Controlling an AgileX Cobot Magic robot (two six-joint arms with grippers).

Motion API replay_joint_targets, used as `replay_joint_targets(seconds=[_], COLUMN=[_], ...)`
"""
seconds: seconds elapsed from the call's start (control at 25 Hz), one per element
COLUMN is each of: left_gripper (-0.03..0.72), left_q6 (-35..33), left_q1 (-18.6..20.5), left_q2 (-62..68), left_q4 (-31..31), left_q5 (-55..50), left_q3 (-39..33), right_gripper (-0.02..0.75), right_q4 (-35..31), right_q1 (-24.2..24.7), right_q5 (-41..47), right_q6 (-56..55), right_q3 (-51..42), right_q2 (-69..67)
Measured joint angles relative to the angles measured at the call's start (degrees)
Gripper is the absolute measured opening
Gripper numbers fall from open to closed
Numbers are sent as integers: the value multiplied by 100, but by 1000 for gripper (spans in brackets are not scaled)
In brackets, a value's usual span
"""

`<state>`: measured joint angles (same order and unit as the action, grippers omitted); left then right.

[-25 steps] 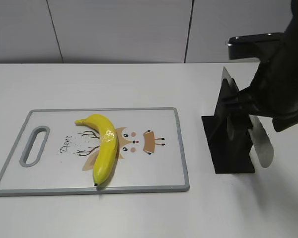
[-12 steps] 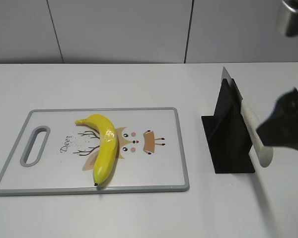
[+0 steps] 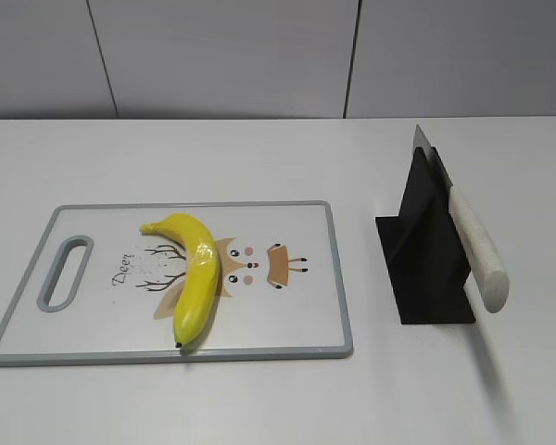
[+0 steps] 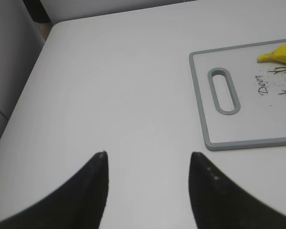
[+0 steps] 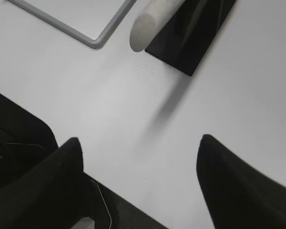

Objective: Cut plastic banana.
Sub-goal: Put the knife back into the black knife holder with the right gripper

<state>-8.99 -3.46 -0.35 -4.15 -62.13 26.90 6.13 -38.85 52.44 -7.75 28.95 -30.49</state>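
Observation:
The plastic banana (image 3: 195, 275) is glossy yellow and curved, and lies on the white cutting board (image 3: 296, 315) with a grey rim. Its stem end shows in the left wrist view (image 4: 279, 54), with the board's handle end (image 4: 200, 100). A knife with a pale handle (image 3: 476, 248) rests in a black stand (image 3: 426, 264); the handle's end (image 5: 145, 29) and the stand (image 5: 193, 38) show in the right wrist view. My left gripper (image 4: 148, 155) is open over bare table left of the board. My right gripper (image 5: 139, 139) is open over the table's front edge. Neither arm shows in the exterior view.
The white table (image 3: 259, 158) meets a pale panelled wall (image 3: 222, 56) at the back. The table's front edge and dark gear below it (image 5: 19, 143) show in the right wrist view. The table's left corner (image 4: 50, 28) shows in the left wrist view.
The right arm was at the knife stand a second ago, then drew back to the right and out of the exterior view. The knife stays in the stand. The banana has not moved.

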Motion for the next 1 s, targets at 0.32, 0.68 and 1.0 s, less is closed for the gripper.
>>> replay_joint_targets(seconds=[0.32,0.68,1.0], left_gripper=[463,441,429], left_q6=[6,12,12], left_q1=[6,25,25], left_q2=[0,0,0], left_q4=[-16,-41,-66], left_q5=[0,7,13], left_q3=[0,-11,-11], right_gripper=[561,561,561], right_q4=[0,-15,-210], right_q1=[0,53,875], right_q5=[157,192,187], right_q6=[77,90,90], right_q3=[-466,-473,-473], right_q2=[1980,3079,3079])
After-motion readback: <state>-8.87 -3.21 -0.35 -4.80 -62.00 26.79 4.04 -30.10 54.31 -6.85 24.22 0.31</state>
